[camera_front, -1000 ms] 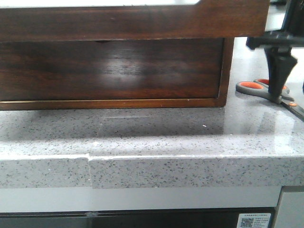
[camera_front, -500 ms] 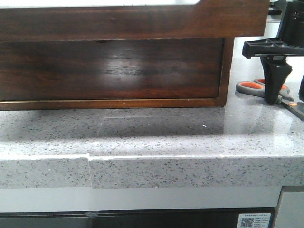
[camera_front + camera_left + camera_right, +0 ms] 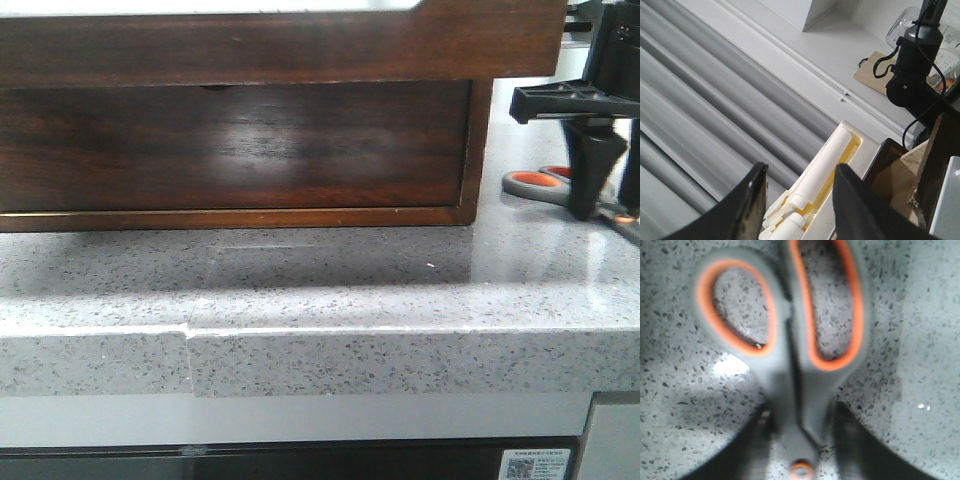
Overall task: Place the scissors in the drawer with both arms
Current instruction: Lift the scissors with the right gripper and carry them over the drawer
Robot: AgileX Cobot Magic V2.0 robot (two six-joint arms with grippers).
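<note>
Our right claw [image 3: 800, 440] is straddling the scissors [image 3: 790, 355] — still ungripped; closing off-centre risks them pivoting away; left claw [image 3: 797, 200] is gaping empty.

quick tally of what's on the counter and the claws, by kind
scissors: 1, lying on the counter to the right of the drawer unit
wooden drawer unit: 1, standing on the counter
claws: 2, the right claw down astride the scissors' neck, the left claw open, nothing between its fingers
total: 4
</note>
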